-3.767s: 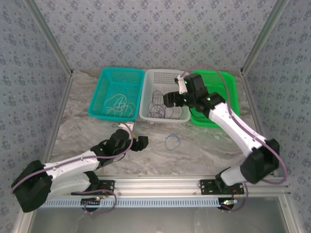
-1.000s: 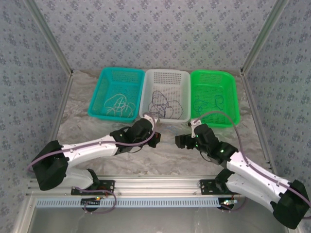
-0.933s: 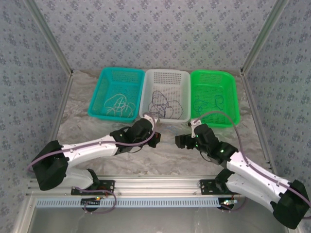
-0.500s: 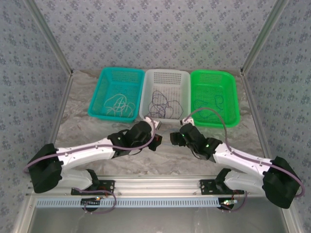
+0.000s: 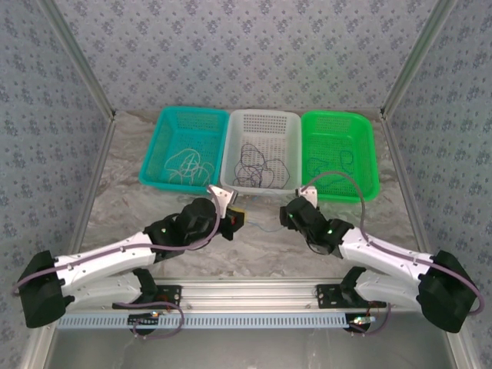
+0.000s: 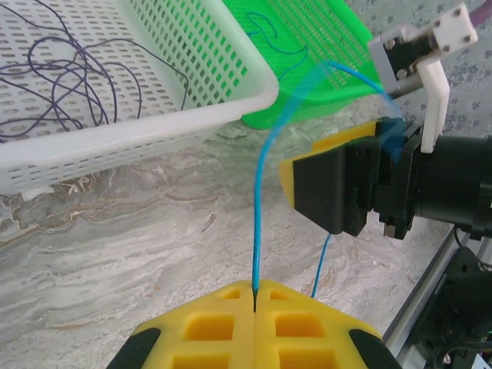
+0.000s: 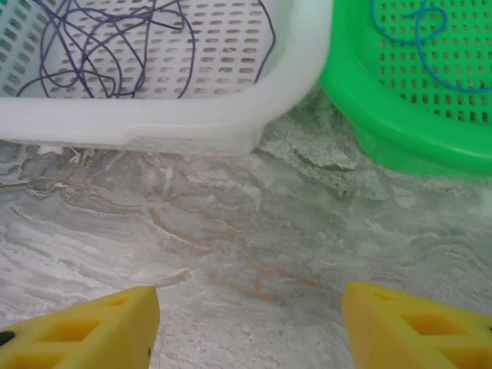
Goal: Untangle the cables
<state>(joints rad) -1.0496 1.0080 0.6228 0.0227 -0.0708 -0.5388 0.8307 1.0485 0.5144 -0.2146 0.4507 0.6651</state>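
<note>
Thin blue cable [image 6: 257,231] pinched between the pressed-together yellow pads [image 6: 207,327] of the left claw [image 6: 254,301], above the marble counter [image 5: 123,192], about midway across, between the near edge and the baskets. From that pinch, up in a smooth curve to the top of one finger of the right claw [image 7: 250,329], with another blue strand hanging down toward the counter beside it. Right claw facing the left one, near but apart, yellow fingertips [image 7: 84,330] spread wide, bare counter showing between them. Along the far edge, three baskets side by side: teal basket [image 5: 192,110] toward the left edge with whitish cables [image 5: 187,165] in loose loops, white basket [image 5: 257,188] in the middle with tangled dark purple cables [image 5: 257,163], green basket [image 5: 338,114] toward the right edge with a second blue cable [image 7: 419,31].
</note>
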